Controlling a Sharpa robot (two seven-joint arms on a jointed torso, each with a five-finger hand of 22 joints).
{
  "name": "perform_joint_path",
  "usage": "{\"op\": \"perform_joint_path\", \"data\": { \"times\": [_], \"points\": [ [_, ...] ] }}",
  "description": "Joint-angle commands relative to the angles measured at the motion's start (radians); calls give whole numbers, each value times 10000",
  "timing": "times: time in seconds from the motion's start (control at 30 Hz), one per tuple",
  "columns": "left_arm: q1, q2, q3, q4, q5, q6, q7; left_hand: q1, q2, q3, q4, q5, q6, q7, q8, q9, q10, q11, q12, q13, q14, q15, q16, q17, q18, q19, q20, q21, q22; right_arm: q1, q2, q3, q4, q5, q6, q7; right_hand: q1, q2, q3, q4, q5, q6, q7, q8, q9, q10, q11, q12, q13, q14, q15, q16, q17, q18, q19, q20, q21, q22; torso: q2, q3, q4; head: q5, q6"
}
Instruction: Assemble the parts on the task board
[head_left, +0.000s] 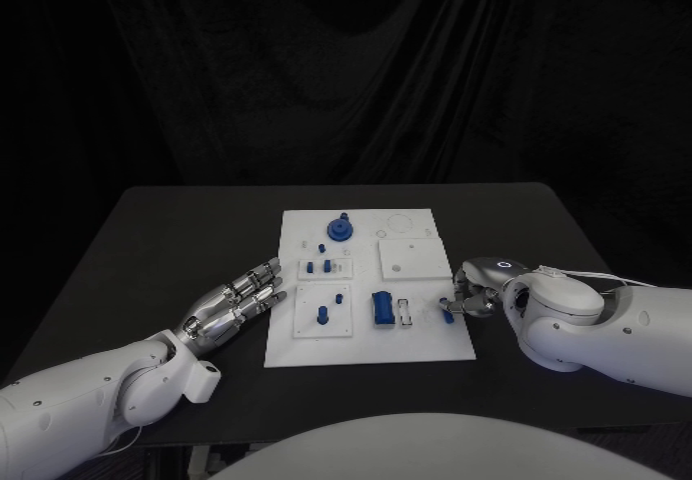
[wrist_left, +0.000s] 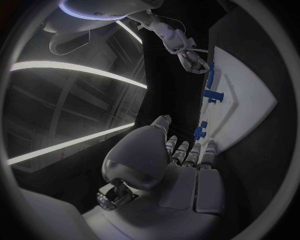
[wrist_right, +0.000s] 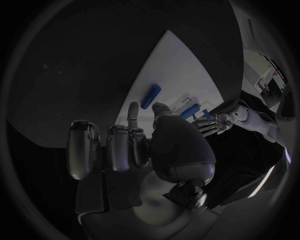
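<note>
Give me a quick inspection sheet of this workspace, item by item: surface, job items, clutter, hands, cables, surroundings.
Surface: black table, bare around the board.
Job's things: white task board at the table's middle; blue gear-like part near its far edge; blue block near its near edge; small blue pegs on the raised tiles.
Clutter: nothing seen.
Hands: left hand flat beside the board's left edge, fingers straight, holding nothing; right hand at the board's right edge, fingers curled over a small blue part; whether it grips it cannot be told.
Cables: thin white cable along the right arm.
Surroundings: dark curtain behind.
</note>
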Motion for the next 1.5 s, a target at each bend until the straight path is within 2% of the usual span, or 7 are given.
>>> {"op": "perform_joint_path", "data": {
  "times": [0.03, 0.33, 0.6, 0.77, 0.97, 1.23, 1.5],
  "points": [
    [-25, 28, 6, 3, 60, 118, 473, -89, 28, 85, -9, 11, -21, 77, 54, 7, 13, 52, 36, 6, 32, 0, -37, -16, 103, 7, 24, 9, -7, -49, 103, 1, -75, -188, 394, -298, -185, 58, -86, -1, -224, -132, 77, -281, -200, 1022, 60, 26, 2634, 753, 51, -60, 1032, -7, 473, -15, -90, 2115, 10, 2, 18, -33, -1],
    [-39, 37, 6, -2, 60, 132, 469, -89, 28, 85, -9, 11, -21, 77, 54, 7, 13, 52, 36, 6, 32, 0, -37, -16, 103, 7, 24, 9, -7, -181, 395, 2, -290, -190, 407, -169, -205, 161, -127, -34, -467, 14, 229, -1139, -993, 1022, 203, 26, 2634, 734, 173, -96, 927, 1, 457, 102, -129, 2104, 2, 3, 13, -8, -1],
    [-51, 58, 6, -18, 60, 157, 450, -92, 32, 110, -20, 18, -24, 79, 53, 6, 13, 55, 40, 7, 32, 1, -37, -16, 104, 8, 26, 10, -6, -434, 650, 4, -517, -191, 419, -67, 1422, 94, 685, -734, 1675, 298, 230, -1751, -1698, 1022, 193, 26, 2634, 683, 162, -201, 689, 25, 414, 110, -232, 2073, -6, -6, 4, 12, -1],
    [-64, 56, 6, -19, 60, 172, 444, -95, 38, 133, -26, 26, -20, 82, 54, 7, 12, 61, 41, 8, 32, 3, -37, -16, 105, 8, 29, 10, -7, -565, 714, 5, -596, -144, 195, -63, 2306, -69, 2098, -1350, 363, 497, 266, -1967, -1991, 1022, 220, 26, 2634, 658, 175, -264, 556, 37, 389, 111, -299, 2056, -10, -4, 1, 28, -1],
    [-96, 38, 6, -15, 60, 184, 435, -95, 38, 133, -26, 26, -20, 82, 54, 7, 12, 61, 41, 8, 32, 3, -37, -16, 105, 8, 29, 10, -7, -619, 653, 11, -559, 648, -733, 183, 2106, -523, 3659, -1739, 544, 699, 309, -1853, -1954, 1022, 258, 26, 2634, 661, 210, -255, 548, 33, 400, 143, -289, 2066, -15, 7, 5, 33, -1],
    [-142, 47, 7, -13, 60, 191, 439, -100, 43, 162, -32, 31, -24, 89, 53, 7, 13, 69, 47, 9, 32, 6, -37, -16, 106, 10, 33, 11, -4, -538, 342, 52, -122, 2719, -2132, 861, 1755, -735, 4161, -1895, 450, 859, 233, -1658, -1810, 1022, 195, 26, 2634, 662, 169, -251, 534, 31, 410, 120, -278, 2070, -3, 20, -16, 139, -1],
    [-159, 40, 7, -25, 60, 167, 415, -103, 43, 174, -36, 33, -20, 92, 54, 7, 14, 72, 50, 10, 32, 7, -37, -16, 107, 10, 35, 11, -6, -24, 193, 67, 123, 6138, -2023, 1753, 1455, -813, 4267, -1828, 420, 826, 211, -1633, -1777, 1022, 176, 26, 2634, 668, 153, -239, 545, 26, 422, 104, -256, 2077, -4, 14, -1, 131, -1]
  ]
}}
